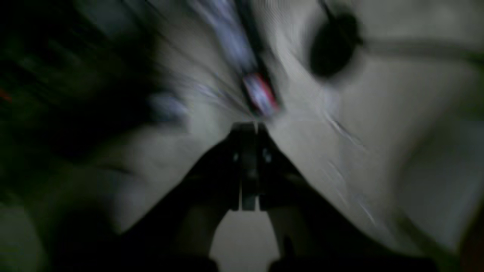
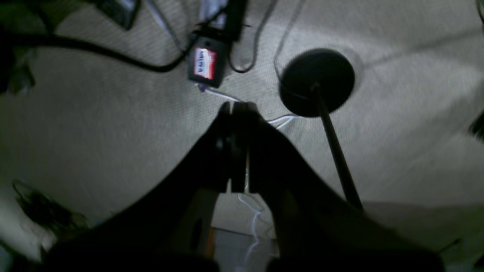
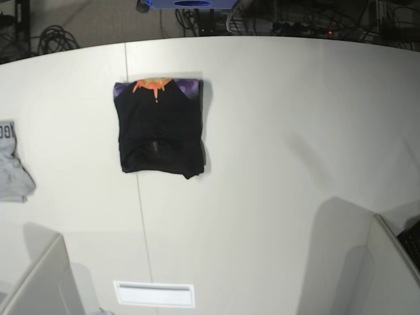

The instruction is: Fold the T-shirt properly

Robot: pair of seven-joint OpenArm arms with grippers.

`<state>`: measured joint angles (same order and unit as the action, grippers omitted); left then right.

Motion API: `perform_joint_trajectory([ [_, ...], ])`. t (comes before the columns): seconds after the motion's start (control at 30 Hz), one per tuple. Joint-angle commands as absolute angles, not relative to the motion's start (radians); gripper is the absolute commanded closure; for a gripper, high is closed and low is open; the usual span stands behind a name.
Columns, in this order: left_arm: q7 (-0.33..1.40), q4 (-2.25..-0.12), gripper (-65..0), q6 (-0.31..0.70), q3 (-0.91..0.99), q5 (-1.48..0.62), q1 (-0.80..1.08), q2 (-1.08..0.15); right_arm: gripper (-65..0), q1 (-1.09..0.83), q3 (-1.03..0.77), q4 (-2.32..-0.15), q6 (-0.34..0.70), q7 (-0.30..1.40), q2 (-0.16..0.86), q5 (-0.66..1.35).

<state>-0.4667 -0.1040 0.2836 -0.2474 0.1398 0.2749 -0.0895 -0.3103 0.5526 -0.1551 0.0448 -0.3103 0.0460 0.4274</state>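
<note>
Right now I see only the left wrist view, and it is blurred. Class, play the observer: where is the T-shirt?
Observer: The T-shirt lies folded in a compact rectangle on the table, in the base view.
Operator: Is anything printed showing?
Observer: Yes, an orange and purple print along its far edge.
Operator: And the right end effector?
Observer: The right end effector is shut and empty, over the floor.
</note>
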Motion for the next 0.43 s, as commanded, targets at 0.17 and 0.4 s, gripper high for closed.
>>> perform_joint_trajectory([
  [0.17, -0.473, -0.097, 0.0, 0.294, -0.246, 0.147, 0.328, -0.097, 0.0, -0.344, 0.460, -0.154, 0.053, -0.318, 0.044, 0.429],
  [0.4, -0.469, -0.096, 0.0, 0.294, -0.246, 0.147, 0.326, -0.082, 0.0, -0.344, 0.458, -0.154, 0.053, -0.317, 0.028, 0.427],
])
